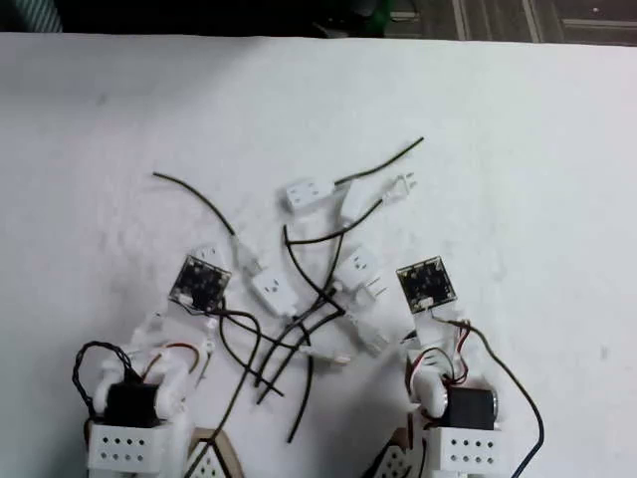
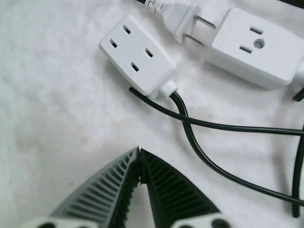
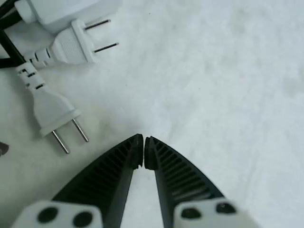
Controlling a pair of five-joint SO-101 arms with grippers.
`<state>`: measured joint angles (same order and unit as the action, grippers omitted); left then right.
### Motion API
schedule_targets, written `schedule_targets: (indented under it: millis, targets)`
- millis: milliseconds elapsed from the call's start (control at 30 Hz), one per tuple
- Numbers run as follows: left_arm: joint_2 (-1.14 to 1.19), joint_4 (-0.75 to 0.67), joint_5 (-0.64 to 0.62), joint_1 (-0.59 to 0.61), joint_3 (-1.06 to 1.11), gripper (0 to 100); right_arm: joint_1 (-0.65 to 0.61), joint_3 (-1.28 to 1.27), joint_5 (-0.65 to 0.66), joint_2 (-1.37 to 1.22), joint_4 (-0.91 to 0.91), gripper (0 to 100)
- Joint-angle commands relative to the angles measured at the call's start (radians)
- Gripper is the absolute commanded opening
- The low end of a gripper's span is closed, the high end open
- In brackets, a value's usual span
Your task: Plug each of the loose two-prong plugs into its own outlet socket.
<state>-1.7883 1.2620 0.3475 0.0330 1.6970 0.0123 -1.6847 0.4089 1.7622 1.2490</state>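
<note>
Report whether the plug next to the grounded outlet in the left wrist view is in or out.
Out: the plug shows both prongs bare beside the outlet, not in its slots.

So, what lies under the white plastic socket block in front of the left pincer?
Nothing that shows. A thin black cord ends just by the edge of the white plastic socket block, beside its own cord. It does not run on beneath.

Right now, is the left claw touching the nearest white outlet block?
Apart. The left wrist view shows bare table between the left claw and the outlet block.
</note>
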Motion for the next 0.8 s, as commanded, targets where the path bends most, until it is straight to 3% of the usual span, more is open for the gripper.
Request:
schedule_targets:
  millis: [0,233,467,600,767]
  targets:
    - [-0.002,0.044,0.009,0.007,-0.097,3,-0.010,-0.008,0.006,-0.001,-0.012,1.9]
    - [-0.002,0.068,0.009,0.031,-0.311,3,0.031,-0.002,0.009,-0.001,0.001,2.1]
    - [-0.002,-0.037,0.009,0.047,-0.348,3,0.111,0.089,0.018,-0.001,-0.010,2.1]
    - [-0.002,-0.071,0.014,0.047,-0.361,3,0.058,0.235,0.063,-0.004,0.015,2.1]
    - [0.004,-0.077,0.176,0.048,-0.354,3,-0.094,0.341,0.049,-0.012,0.064,1.9]
